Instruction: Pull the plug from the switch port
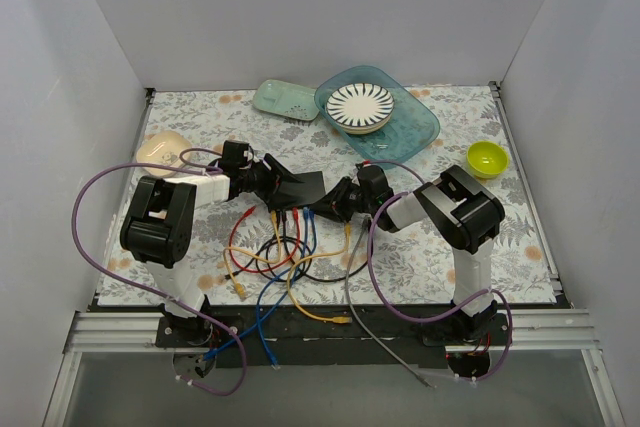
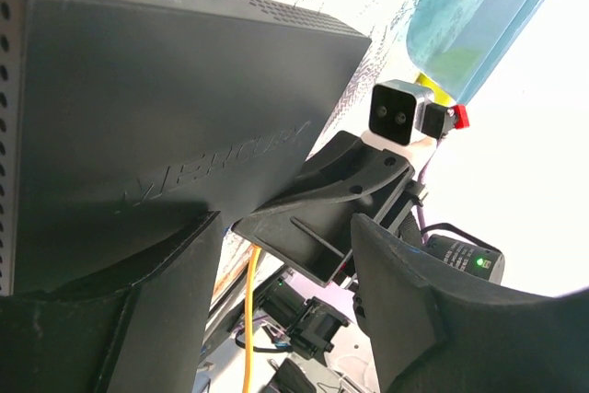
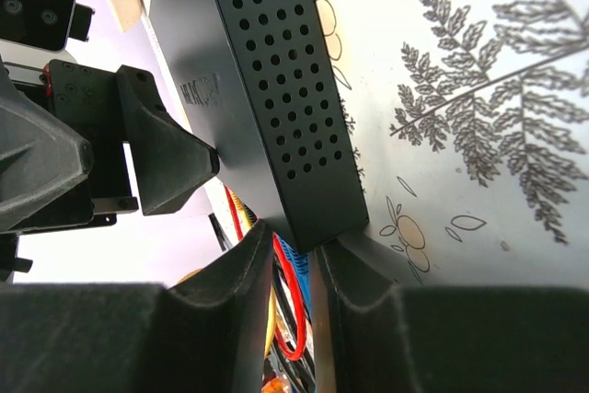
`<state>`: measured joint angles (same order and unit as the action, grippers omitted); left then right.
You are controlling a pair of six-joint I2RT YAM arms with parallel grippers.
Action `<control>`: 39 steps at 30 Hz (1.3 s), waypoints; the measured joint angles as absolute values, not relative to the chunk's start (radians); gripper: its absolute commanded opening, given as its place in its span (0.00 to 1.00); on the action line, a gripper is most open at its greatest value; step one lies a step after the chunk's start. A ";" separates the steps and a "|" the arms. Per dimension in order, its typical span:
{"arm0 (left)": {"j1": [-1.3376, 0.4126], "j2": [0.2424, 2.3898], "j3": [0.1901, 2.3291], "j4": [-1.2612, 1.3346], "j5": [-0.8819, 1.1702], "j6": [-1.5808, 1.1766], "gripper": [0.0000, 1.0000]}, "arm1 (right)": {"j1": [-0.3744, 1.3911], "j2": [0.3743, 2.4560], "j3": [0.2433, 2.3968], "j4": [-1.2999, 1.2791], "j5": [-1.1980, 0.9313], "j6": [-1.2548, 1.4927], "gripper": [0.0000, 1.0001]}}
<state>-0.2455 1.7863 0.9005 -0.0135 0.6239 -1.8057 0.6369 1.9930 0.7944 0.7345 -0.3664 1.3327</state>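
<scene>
Switch (image 1: 303, 187) lay near the middle of the top view. Left gripper (image 1: 268, 179) was at its 9 o'clock and right gripper (image 1: 322, 209) at its 4 o'clock, both touching it or just beside. Cables (image 1: 285, 247) left its near edge toward 6 o'clock: yellow, red, blue, black. Approx. six plugs (image 1: 290, 215) sat in the ports; exact no. too small to tell. Counted: one switch, two grippers, one striped plate (image 1: 360, 107) in one teal tray (image 1: 415, 127) at 1 o'clock, one yellow bowl (image 1: 487, 158) at 2 o'clock.

Left wrist view: left fingers (image 2: 120, 319) stood wide apart, one tip on the switch's lettered face, so bracing, not clamping.

Right wrist view: right fingers (image 3: 230, 310) were nearly together at the switch corner, w/ red and blue cables in the gap. Whether a plug was pinched I could not tell.

Step in hand, as I judge: taking hold of a plug, pull not yet done. Next move calls for a firm pinch on one plug, then a straight pull out of the port while the left gripper steadies the switch.
</scene>
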 measured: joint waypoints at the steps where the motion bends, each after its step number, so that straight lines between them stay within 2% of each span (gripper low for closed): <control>1: -0.246 1.785 0.899 -0.013 0.625 -1.806 0.59 | 0.637 1.993 0.794 0.734 -0.366 1.333 0.26; 2: -0.246 1.784 0.896 -0.013 0.626 -1.806 0.59 | 0.637 1.993 0.794 0.733 -0.366 1.333 0.25; 5: -0.245 1.783 0.894 -0.013 0.628 -1.807 0.59 | 0.637 1.995 0.794 0.735 -0.367 1.336 0.12; 6: -0.245 1.783 0.894 -0.014 0.628 -1.807 0.59 | 0.636 1.996 0.794 0.736 -0.368 1.338 0.02; 17: -0.245 1.783 0.895 -0.014 0.629 -1.815 0.59 | 0.631 1.998 0.804 0.720 -0.408 1.256 0.01; 19: -0.245 1.783 0.895 -0.014 0.630 -1.817 0.59 | 0.627 1.998 0.800 0.735 -0.422 1.249 0.20; 21: -0.245 1.783 0.895 -0.015 0.632 -1.820 0.59 | 0.627 1.998 0.783 0.753 -0.423 1.247 0.33; 22: -0.245 1.783 0.894 -0.017 0.633 -1.822 0.59 | 0.628 1.998 0.776 0.758 -0.422 1.252 0.35; 28: -0.245 1.783 0.891 -0.015 0.636 -1.826 0.59 | 0.632 1.998 0.774 0.768 -0.445 1.260 0.37; 39: -0.245 1.773 0.870 0.009 0.636 -1.831 0.59 | 0.637 2.044 0.829 0.767 -0.453 1.308 0.34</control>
